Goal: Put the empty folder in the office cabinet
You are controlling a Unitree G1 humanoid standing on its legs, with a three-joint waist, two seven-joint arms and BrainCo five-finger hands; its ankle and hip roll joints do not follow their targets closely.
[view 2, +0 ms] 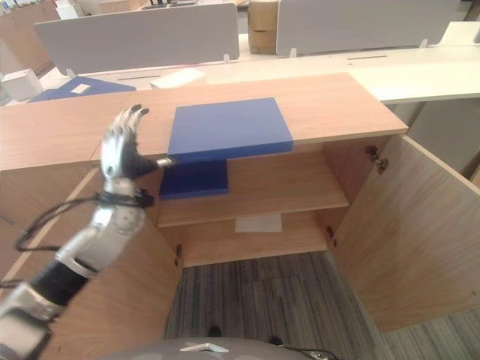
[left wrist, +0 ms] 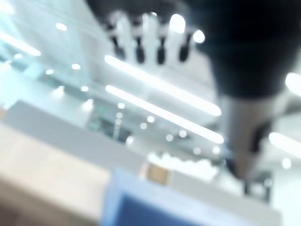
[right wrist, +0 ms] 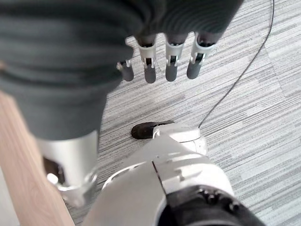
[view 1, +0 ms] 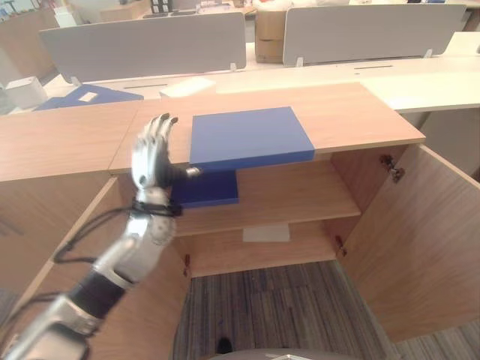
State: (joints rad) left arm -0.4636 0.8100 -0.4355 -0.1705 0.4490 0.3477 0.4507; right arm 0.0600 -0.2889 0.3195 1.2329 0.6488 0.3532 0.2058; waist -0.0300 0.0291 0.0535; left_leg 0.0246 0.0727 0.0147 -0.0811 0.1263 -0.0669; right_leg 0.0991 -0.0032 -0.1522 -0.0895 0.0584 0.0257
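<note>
Readable text: none in any view.
Folder (view 1: 250,137): plain blue cover, no lettering to be seen.
Cabinet (view 1: 352,120): bare wood, no label.
White sheet (view 1: 265,232) on the lower shelf: nothing legible.
Cardboard box (view 1: 269,35) behind: print too small to read.

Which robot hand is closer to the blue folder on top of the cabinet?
Left. The left hand is raised right beside the blue folder; the right hand hangs low over the floor.

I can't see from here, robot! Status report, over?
Left hand open, raised beside the blue folder. Right hand open, hanging over the floor. Folder lies on the cabinet top, not inside. Doors open, shelf reachable.
</note>
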